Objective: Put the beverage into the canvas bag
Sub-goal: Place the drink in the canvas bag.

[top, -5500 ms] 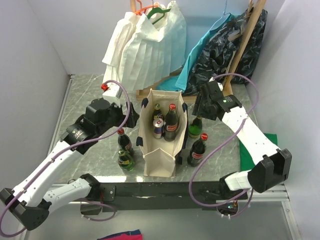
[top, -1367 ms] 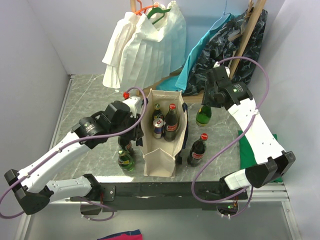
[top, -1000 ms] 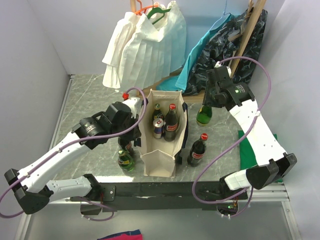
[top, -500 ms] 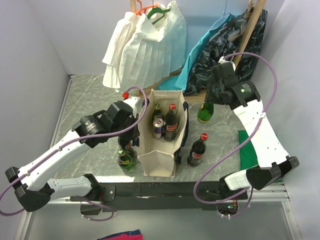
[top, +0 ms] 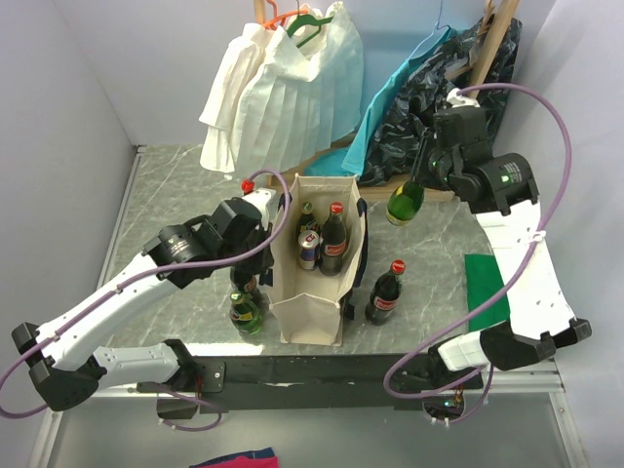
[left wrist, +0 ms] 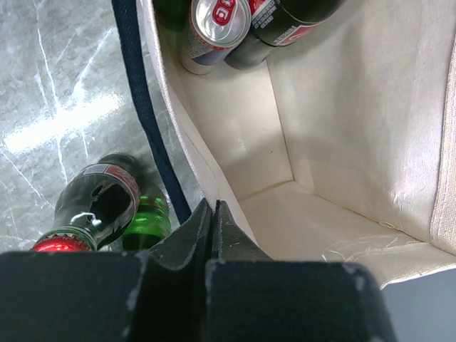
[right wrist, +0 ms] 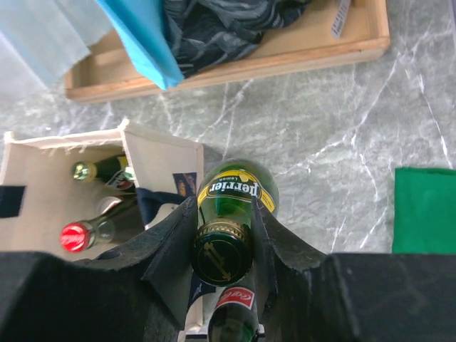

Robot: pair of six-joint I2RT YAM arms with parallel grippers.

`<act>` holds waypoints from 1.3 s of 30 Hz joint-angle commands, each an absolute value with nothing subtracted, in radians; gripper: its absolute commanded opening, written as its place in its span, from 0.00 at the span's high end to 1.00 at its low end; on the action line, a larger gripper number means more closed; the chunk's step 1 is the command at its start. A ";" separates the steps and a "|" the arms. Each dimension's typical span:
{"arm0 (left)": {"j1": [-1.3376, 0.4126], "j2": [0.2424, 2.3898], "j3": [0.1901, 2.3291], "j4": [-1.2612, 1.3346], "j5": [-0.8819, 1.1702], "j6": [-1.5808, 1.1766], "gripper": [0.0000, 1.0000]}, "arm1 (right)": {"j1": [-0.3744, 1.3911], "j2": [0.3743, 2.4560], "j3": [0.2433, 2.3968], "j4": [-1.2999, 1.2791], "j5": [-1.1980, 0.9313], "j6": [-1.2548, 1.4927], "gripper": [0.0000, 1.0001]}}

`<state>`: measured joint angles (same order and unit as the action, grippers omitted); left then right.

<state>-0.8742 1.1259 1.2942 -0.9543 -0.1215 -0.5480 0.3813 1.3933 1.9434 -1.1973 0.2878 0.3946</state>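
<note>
Canvas bag [top: 314, 292] is standing upright on the table [top: 175, 195], and we're pinching its left wall with our left gripper [left wrist: 212, 212] closed tight on the fabric. Over to its right we're holding the green Perrier bottle [right wrist: 231, 189] up in the air, right gripper [right wrist: 222, 246] partly open and clamping around its neck.

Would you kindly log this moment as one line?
right claw: shut on Perrier bottle, aloft | left claw: shut on canvas bag rim

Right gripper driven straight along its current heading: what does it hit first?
Right gripper points at a slant, shut on the green bottle. The bottle's base would probably land first on bare marble table, just right of the canvas bag and not in its opening. Depth is unclear.
</note>
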 commanded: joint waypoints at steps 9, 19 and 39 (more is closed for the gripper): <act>-0.922 1.127 1.301 -0.907 -0.130 -0.538 0.99 | 0.374 1.319 2.190 -1.144 0.154 0.362 1.00; -1.029 1.155 1.264 -0.920 -0.221 -0.580 0.99 | 0.377 1.301 2.249 -1.120 0.003 0.357 1.00; -1.075 1.158 1.296 -0.983 -0.380 -0.650 0.99 | 0.607 1.354 2.298 -1.081 -0.020 0.333 1.00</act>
<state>-1.0630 1.1709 1.2755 -0.9272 -0.3439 -0.6155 0.5411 1.3510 2.2276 -1.2530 -0.0650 0.3367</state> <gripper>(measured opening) 0.028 0.401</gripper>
